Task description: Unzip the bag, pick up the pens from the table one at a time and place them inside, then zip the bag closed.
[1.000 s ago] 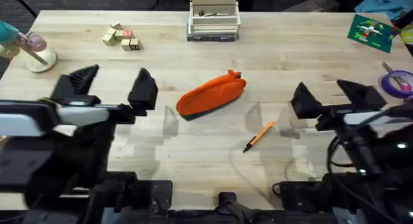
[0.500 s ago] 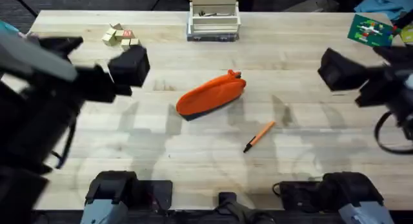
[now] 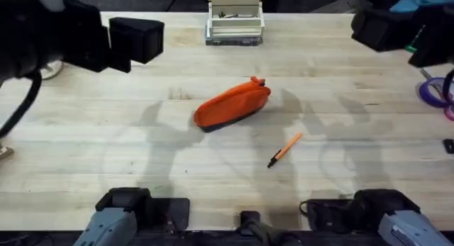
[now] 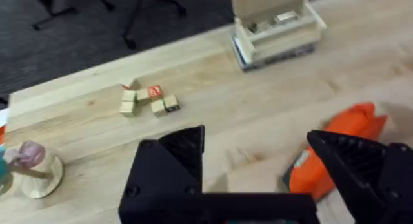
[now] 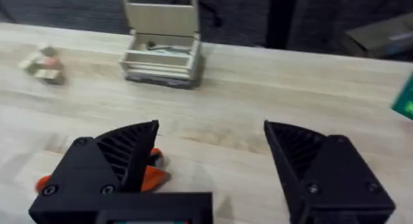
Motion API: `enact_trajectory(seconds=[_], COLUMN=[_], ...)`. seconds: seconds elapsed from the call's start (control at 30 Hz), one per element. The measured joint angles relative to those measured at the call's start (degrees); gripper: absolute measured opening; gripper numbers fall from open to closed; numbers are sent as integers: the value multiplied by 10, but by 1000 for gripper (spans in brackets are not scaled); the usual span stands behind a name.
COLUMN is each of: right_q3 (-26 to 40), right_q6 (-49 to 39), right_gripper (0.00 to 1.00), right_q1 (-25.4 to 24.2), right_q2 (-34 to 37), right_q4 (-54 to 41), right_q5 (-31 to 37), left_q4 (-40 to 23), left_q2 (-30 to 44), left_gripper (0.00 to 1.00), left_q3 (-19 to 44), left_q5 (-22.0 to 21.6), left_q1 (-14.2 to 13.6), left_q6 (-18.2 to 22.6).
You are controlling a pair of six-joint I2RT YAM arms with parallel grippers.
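With nothing yet done, the bag (image 3: 233, 104) is lying zipped mid-table (image 3: 142, 154), the pen (image 3: 284, 149) is waiting just beside it, and the left gripper (image 4: 258, 162) and right gripper (image 5: 210, 159) are hovering spread and empty.

Soft matt orange cloth bag (image 3: 233, 104) lies on the pale, smooth-grained wooden table (image 3: 142, 168); pen (image 3: 284, 149) looks plastic.

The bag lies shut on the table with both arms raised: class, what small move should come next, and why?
Probably lower one gripper toward the pull end of the orange pencil pouch. The pouch looks closed, the orange pen lies beside it on the table, and both the left gripper and right gripper are open and empty, high above.
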Motion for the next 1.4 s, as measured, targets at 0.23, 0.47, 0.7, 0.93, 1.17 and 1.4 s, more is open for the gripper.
enact_trajectory(seconds=[0.23,0.47,0.7,0.93,1.17,1.4], right_q3=[15,15,15,15,15,15], right_q6=[0,0,0,0,0,0], right_gripper=[997,998,997,998,997,997], right_q1=[0,0,0,0,0,0], right_q2=[13,13,13,13,13,13], right_q4=[-6,-16,-16,-16,-16,-16], right_q5=[-45,-50,-53,-53,-53,-53], left_q4=[-80,-230,-266,-266,-266,-266], left_q2=[52,55,76,89,99,99], left_gripper=[994,993,993,993,993,993], left_q3=[30,30,30,31,31,31], left_q5=[79,156,191,205,213,217], left_q1=[0,0,0,0,0,0], left_q6=[119,340,474,549,569,575])
